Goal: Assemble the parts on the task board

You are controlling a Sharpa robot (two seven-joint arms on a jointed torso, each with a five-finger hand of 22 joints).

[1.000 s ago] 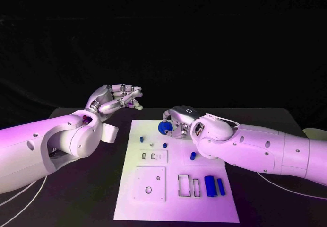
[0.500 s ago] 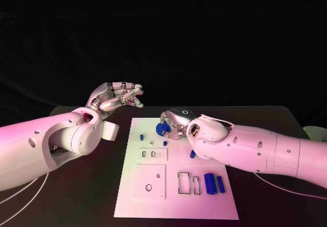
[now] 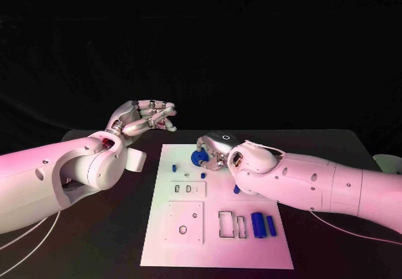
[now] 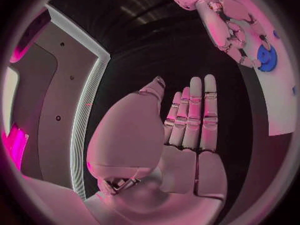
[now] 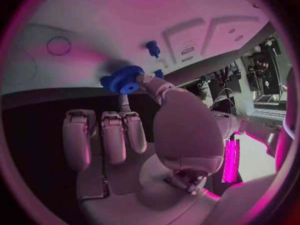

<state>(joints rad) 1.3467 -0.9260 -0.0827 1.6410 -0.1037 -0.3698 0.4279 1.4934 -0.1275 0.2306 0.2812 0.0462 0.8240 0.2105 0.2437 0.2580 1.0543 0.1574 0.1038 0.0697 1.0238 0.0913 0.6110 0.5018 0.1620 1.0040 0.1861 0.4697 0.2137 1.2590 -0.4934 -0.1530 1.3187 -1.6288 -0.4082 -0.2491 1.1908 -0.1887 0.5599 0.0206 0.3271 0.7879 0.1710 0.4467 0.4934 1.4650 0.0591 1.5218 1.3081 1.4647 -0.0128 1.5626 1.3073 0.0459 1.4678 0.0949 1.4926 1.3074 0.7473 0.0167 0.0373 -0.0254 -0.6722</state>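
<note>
Right hand pinches blue gear at task board — moved slightly left and down.
Left hand stays raised off-board — fingers curled, holding nothing.

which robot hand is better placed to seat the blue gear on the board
Right. The right robot hand already pinches the blue gear just above the task board, while the left robot hand hovers off the board's edge with nothing in it.
</note>
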